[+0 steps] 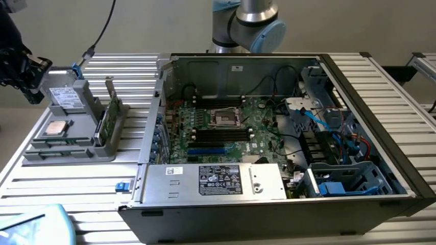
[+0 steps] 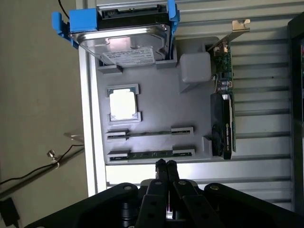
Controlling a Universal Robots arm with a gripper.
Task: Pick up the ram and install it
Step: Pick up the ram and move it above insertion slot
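Note:
Two rams, thin dark-green sticks (image 2: 150,134) (image 2: 151,153), stand on edge in slots of a grey tray (image 2: 156,104). In the exterior view these rams (image 1: 58,142) are at the near end of the tray (image 1: 85,130), on that view's left. My gripper (image 2: 165,164) is shut with nothing between its fingers. In the wrist view its tips show just past the tray's edge, closest to the outer ram and well above it. In the exterior view the gripper (image 1: 30,92) hangs high at the far left.
The tray also carries a hard drive in a blue bracket (image 2: 122,35), a silver processor chip (image 2: 123,104) and an upright graphics card (image 2: 223,104). An open computer case (image 1: 272,138) on the exterior view's right shows the motherboard with black memory slots (image 1: 221,133).

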